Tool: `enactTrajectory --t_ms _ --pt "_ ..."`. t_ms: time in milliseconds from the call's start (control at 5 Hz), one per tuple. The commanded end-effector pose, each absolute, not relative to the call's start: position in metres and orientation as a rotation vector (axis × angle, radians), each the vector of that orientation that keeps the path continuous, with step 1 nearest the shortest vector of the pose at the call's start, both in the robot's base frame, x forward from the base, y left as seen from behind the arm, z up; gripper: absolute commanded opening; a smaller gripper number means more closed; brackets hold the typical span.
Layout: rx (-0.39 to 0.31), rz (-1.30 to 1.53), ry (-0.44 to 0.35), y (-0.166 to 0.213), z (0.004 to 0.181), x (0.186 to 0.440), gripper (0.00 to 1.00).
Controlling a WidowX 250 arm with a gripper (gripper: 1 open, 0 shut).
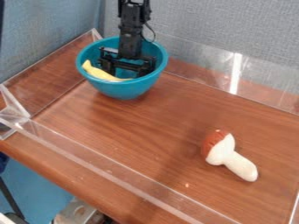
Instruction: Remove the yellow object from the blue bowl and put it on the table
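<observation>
The yellow object (107,75) is seen lying inside the blue bowl (121,86), against its left inner wall, partly hidden by the bowl's front rim. It is judged light, stiff and smooth, so likely slippery; a hold across its thicker middle, not the tapered end, would be safest. The gripper (128,66) is lowered into the bowl just right of the object, jaws spread wide and nothing held; whether a finger touches it cannot be told.
</observation>
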State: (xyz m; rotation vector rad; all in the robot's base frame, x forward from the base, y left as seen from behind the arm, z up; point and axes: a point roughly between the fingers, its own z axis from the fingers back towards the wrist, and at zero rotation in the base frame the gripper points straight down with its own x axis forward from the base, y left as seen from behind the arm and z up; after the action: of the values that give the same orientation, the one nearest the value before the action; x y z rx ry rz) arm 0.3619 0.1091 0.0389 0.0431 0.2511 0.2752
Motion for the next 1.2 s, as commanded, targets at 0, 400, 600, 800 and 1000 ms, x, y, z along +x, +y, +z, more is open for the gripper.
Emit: enactTrajectory --t_ms 0,400,600,800,1000 --pt "0.062 0.269 0.146 0.108 0.079 0.373 1.00" --pt "0.024 0.294 0.129 0.110 0.104 0.369 0.00" --pt "-0.001 0.314 0.108 0.111 0.121 0.365 0.00" --pt "-0.019 0.332 0.092 0.112 0.134 0.363 0.00" --pt "-0.050 0.357 0.058 0.113 0.157 0.359 0.00"
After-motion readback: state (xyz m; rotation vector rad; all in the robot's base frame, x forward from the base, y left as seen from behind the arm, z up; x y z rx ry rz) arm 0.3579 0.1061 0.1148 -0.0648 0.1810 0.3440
